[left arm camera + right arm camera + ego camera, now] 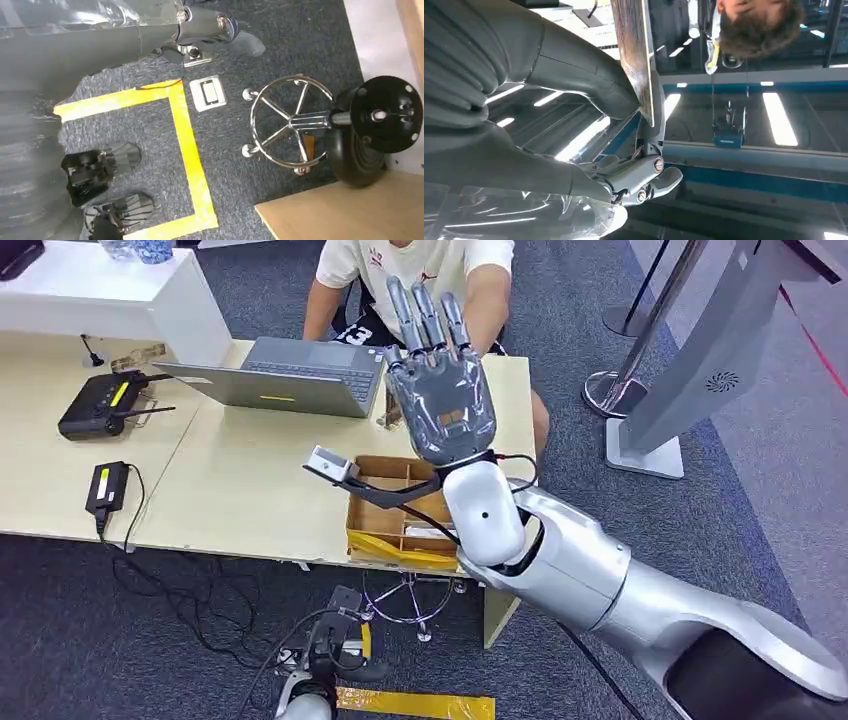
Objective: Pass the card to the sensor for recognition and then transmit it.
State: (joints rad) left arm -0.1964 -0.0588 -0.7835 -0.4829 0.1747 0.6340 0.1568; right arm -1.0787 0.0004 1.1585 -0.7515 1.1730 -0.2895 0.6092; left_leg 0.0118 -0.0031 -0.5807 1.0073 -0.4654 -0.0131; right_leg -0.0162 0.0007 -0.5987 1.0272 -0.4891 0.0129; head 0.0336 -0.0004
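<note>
My right hand (440, 390) is raised above the table's far right part, its back toward me and its fingers pointing up, in front of a seated person (400, 265). In the right wrist view the thumb (589, 80) presses a thin card (633, 50), seen edge-on, against the fingers. From the head view the card is hidden behind the hand. A black box with antennas (100, 405) and a small black device (107, 485) on a cable lie at the table's left. My left hand (205, 25) hangs over the carpet, holding nothing.
A grey laptop (290, 375) stands open at the table's back. A cardboard box (385, 520) sits at the front edge under my forearm. A grey kiosk (700, 350) stands to the right. A chrome-based stool (300, 125) and yellow floor tape (185, 135) lie below.
</note>
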